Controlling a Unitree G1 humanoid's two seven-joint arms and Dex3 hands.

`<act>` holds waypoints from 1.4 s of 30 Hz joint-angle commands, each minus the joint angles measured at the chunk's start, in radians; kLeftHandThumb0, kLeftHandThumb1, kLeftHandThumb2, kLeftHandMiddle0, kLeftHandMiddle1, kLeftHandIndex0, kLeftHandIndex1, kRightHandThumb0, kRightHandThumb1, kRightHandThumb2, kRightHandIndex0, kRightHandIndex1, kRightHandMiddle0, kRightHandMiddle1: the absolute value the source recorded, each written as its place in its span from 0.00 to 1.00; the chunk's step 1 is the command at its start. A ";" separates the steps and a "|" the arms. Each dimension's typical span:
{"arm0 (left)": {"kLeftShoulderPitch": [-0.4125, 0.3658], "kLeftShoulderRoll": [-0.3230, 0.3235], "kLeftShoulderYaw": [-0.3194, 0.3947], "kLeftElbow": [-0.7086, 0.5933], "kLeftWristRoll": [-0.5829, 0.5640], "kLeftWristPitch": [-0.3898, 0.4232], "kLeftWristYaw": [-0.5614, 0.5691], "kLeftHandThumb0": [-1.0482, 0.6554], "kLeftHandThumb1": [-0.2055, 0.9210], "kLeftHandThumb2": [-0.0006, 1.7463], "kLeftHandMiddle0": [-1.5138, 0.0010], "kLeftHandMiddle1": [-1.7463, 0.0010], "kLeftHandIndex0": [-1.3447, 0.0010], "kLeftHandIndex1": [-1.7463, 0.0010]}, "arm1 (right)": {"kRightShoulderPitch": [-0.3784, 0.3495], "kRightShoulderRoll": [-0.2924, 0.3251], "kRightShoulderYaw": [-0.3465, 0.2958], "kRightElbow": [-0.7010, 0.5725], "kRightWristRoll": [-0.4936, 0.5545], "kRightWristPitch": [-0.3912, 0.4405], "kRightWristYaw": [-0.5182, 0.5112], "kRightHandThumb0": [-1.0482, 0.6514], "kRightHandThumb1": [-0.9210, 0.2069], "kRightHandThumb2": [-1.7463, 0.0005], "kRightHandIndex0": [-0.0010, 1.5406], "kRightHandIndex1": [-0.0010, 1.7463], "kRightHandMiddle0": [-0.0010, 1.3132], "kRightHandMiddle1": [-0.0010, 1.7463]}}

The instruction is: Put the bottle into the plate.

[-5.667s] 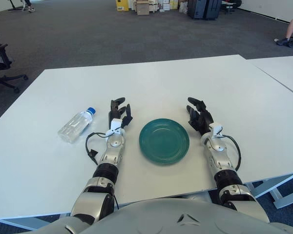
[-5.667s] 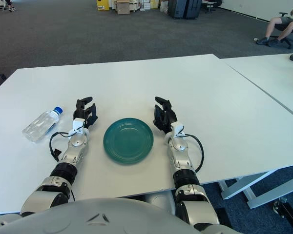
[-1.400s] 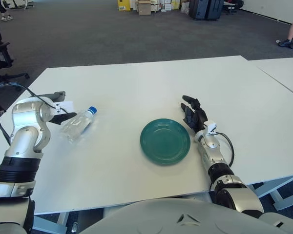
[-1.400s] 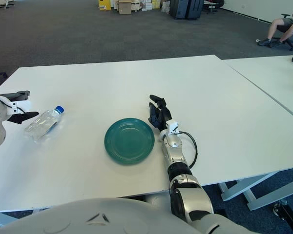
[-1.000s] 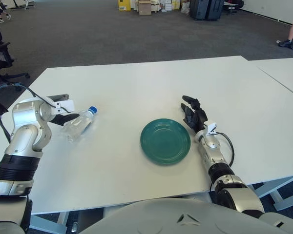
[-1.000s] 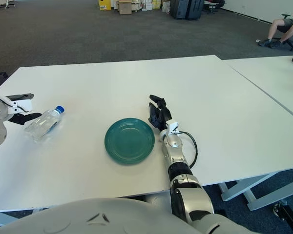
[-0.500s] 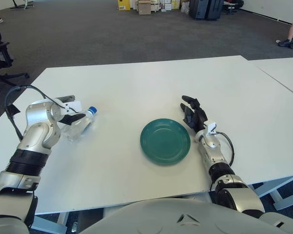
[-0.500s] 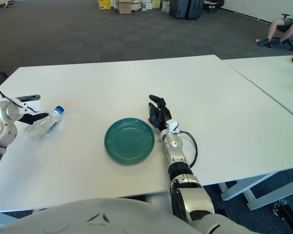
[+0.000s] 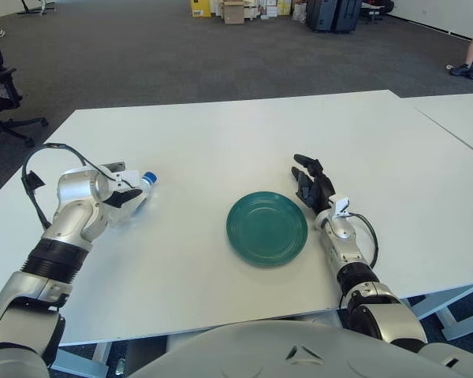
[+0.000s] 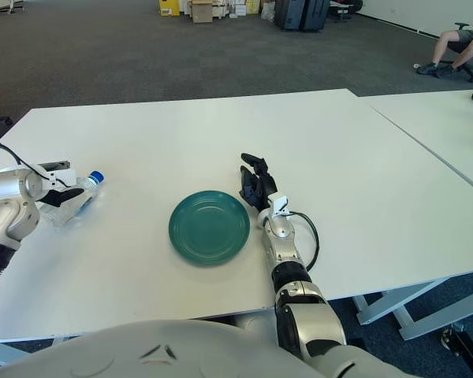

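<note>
Looking at a white surface (image 10: 221,142) with a green plate (image 10: 209,227) sitting near the middle, nothing in it. Clear bottle (image 10: 72,201) with a blue cap lying on its side way off to the left, well apart from the plate. Left hand (image 10: 54,187) right at the bottle, dark fingers over its body, though can't tell if actually gripping. Right hand (image 10: 256,183) showing just beside the plate's right edge, fingers loosely spread, holding nothing.
</note>
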 commanded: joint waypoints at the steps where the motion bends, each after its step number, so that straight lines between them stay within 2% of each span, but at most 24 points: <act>1: -0.030 -0.025 -0.040 0.062 -0.001 0.000 0.045 0.02 1.00 0.47 0.24 0.01 1.00 1.00 | 0.012 0.002 -0.004 0.012 0.006 0.031 0.000 0.27 0.00 0.54 0.22 0.00 0.00 0.47; 8: -0.060 -0.021 -0.071 0.141 -0.025 -0.012 0.065 0.02 1.00 0.47 0.17 0.00 1.00 1.00 | 0.011 0.001 -0.011 0.024 0.018 0.023 0.014 0.26 0.00 0.55 0.22 0.00 0.00 0.47; 20: -0.069 -0.006 -0.092 0.173 -0.052 -0.014 0.089 0.02 1.00 0.46 0.15 0.00 0.95 0.97 | 0.023 0.005 -0.016 0.006 0.028 0.025 0.017 0.27 0.00 0.56 0.22 0.00 0.00 0.48; 23: -0.066 -0.004 -0.095 0.170 -0.052 -0.008 0.099 0.02 1.00 0.46 0.15 0.00 0.99 0.88 | 0.026 0.006 -0.018 0.003 0.030 0.026 0.018 0.28 0.00 0.56 0.23 0.00 0.00 0.49; 27: -0.062 -0.003 -0.100 0.172 -0.051 -0.001 0.114 0.02 1.00 0.46 0.15 0.00 1.00 0.83 | 0.026 0.008 -0.022 0.003 0.031 0.029 0.017 0.28 0.00 0.56 0.23 0.00 0.00 0.48; 42: -0.059 -0.001 -0.120 0.187 -0.065 -0.006 0.146 0.02 1.00 0.43 0.16 0.00 1.00 0.75 | 0.023 0.003 -0.031 0.011 0.036 0.020 0.037 0.27 0.00 0.55 0.22 0.00 0.00 0.48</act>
